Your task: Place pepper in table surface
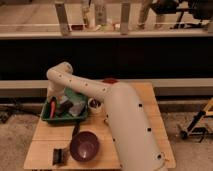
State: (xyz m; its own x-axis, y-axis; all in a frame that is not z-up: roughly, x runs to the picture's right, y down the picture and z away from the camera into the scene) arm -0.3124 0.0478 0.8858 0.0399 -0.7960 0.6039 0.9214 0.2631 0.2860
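The pepper is a slim red-orange strip lying at the left end of the green tray, beside other items. My gripper hangs down from the white arm into the tray's left end, right above or at the pepper. I cannot tell whether it touches the pepper. The table surface is light tan slatted wood, with bare wood in front of the tray.
A purple bowl stands at the table's front middle. A small dark object lies left of it. A small cup stands right of the tray. A red item sits at the back edge. The arm spans the table's right half.
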